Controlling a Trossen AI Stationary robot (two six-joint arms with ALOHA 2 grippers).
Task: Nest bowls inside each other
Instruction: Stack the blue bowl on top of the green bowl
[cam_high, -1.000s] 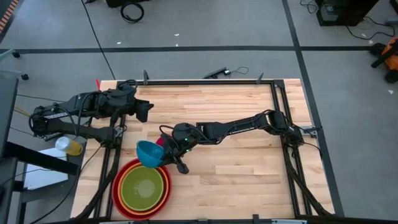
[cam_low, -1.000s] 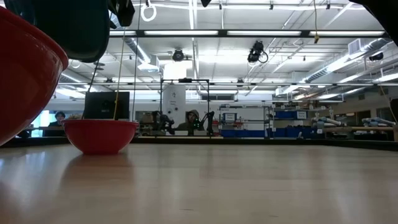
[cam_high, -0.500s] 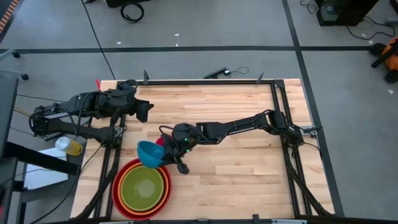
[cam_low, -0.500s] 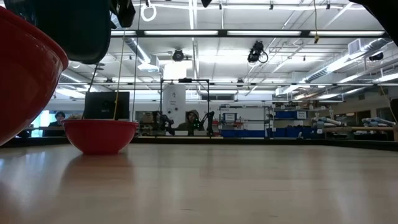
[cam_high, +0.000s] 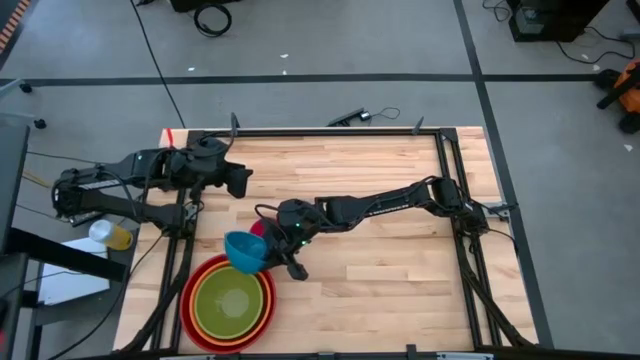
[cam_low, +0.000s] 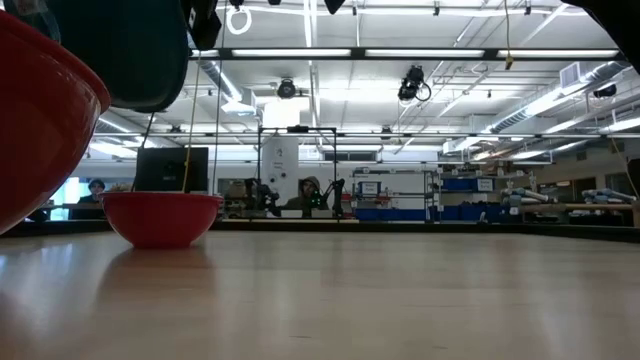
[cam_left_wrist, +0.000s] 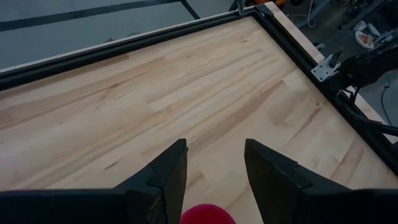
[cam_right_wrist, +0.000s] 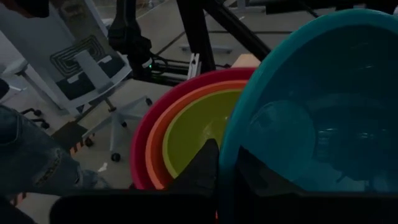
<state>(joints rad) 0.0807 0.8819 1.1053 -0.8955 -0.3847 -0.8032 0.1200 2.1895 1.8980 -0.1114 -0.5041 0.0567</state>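
Observation:
A red bowl (cam_high: 196, 312), an orange bowl (cam_high: 268, 298) and a lime green bowl (cam_high: 228, 303) sit nested near the table's front left corner. My right gripper (cam_high: 268, 252) is shut on the blue bowl (cam_high: 242, 250) and holds it tilted in the air above the stack's far right rim. The small magenta bowl (cam_low: 160, 215) stands on its base on the wood just beyond, half hidden by the blue bowl in the high view. My left gripper (cam_high: 245, 180) hovers open at the far left, with the magenta bowl (cam_left_wrist: 208, 213) below its fingers. My right gripper holds the blue bowl by its rim (cam_right_wrist: 227, 158), on the side toward the table's right. One finger (cam_right_wrist: 204, 169) is outside the wall and the other shows through the wall from inside. The fingers come from the table's right, slanting slightly down. The bowl is tilted and clear of the table.
A black metal frame (cam_high: 448, 190) borders the wooden table top (cam_high: 380, 270), whose right half is bare wood. Beyond the table the low view shows a workshop with people seated at desks (cam_low: 310, 195).
My left gripper has reached a little toward the table's middle and stayed open. The blue bowl in my right gripper has tipped and sunk slightly toward the stack.

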